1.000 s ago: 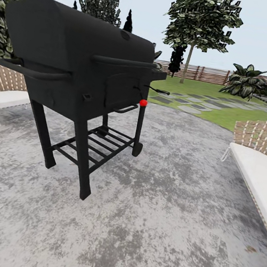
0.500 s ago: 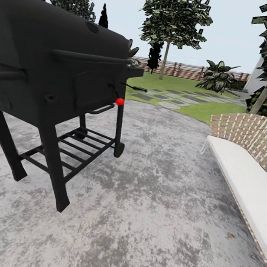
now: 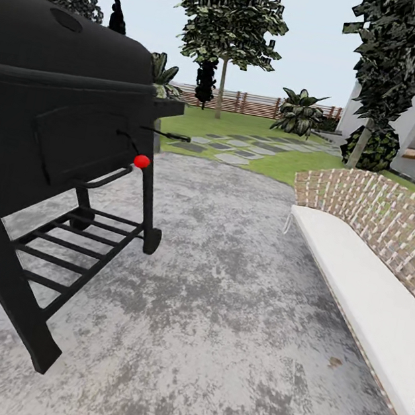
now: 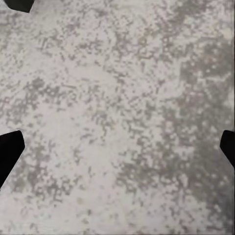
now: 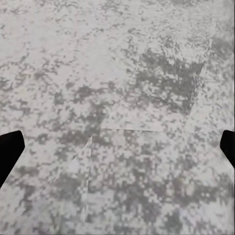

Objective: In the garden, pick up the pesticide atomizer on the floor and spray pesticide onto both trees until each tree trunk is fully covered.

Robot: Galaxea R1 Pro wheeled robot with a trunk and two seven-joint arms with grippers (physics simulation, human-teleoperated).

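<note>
Grill (image 3: 54, 116), black, on four legs, stands on mottled grey paving (image 3: 217, 316) and serves as your landmark. A red knob (image 3: 142, 161) sits on its far end. To the right of the grill runs a white-cushioned bench (image 3: 356, 285) with a woven back. Beyond the grill lie the lawn (image 3: 275, 161), stepping slabs (image 3: 233, 151), a slatted fence (image 3: 251, 104) and two trees (image 3: 224, 69) with slim pale trunks. Your left tool (image 4: 117, 147) and right tool (image 5: 117, 147) both hang over the paving, fingers spread wide, holding nothing.
</note>
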